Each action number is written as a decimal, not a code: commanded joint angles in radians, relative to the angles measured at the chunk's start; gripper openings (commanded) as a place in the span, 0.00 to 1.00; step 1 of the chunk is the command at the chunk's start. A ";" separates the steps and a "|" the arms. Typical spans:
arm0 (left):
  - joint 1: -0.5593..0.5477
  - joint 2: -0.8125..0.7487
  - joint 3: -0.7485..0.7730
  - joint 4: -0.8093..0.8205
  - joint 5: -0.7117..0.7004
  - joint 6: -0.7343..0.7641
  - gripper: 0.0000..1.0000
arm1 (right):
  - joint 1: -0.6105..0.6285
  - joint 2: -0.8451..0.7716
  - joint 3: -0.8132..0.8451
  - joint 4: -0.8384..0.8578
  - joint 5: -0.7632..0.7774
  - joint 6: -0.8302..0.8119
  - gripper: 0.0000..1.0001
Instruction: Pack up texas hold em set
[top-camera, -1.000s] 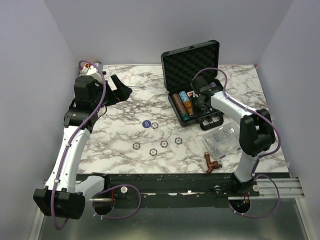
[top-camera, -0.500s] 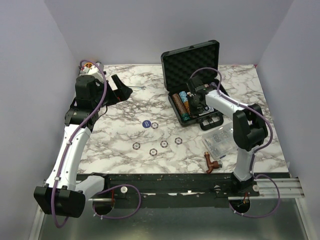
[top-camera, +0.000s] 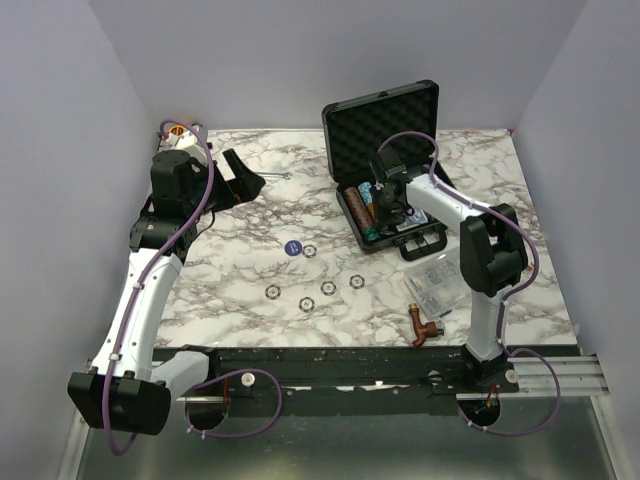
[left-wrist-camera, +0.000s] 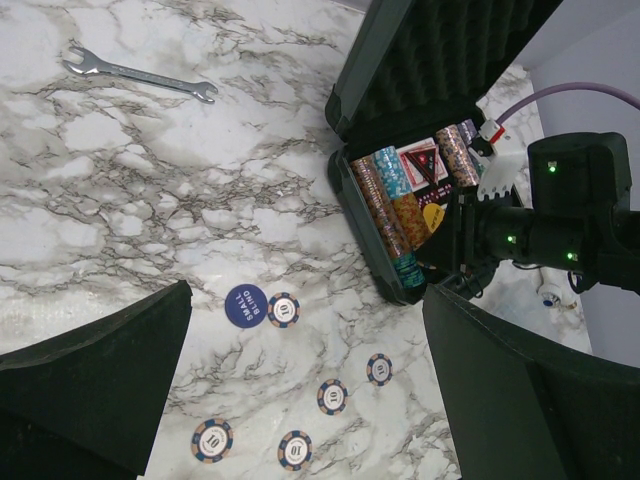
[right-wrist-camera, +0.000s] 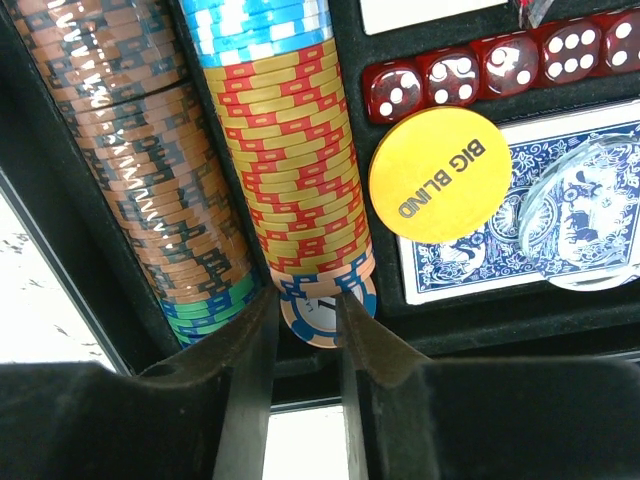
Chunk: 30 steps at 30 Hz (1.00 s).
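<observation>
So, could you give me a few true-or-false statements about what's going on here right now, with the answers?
1. The black case stands open. True.
2. The yellow Big Blind disc lies outside the case. False: it rests on the blue card deck inside it.
3. The right arm's jaws are parted over a blue-striped chip at the end of a chip row. True.
4. Every chip is packed away. False: five loose chips lie on the table.

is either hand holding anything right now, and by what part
The right hand holds nothing; its fingers are parted over a blue-and-white chip at the end of the yellow-and-red row. The left hand holds nothing.
</observation>
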 joint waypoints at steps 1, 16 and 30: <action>-0.007 0.004 0.011 0.013 0.018 0.002 0.99 | 0.002 -0.048 0.029 0.062 0.033 -0.003 0.36; -0.007 -0.008 0.003 0.020 0.021 0.001 0.99 | 0.094 -0.241 -0.113 0.026 0.027 -0.005 0.55; -0.013 0.012 -0.009 0.037 0.054 -0.013 0.99 | 0.409 -0.286 -0.330 0.226 -0.161 0.078 0.73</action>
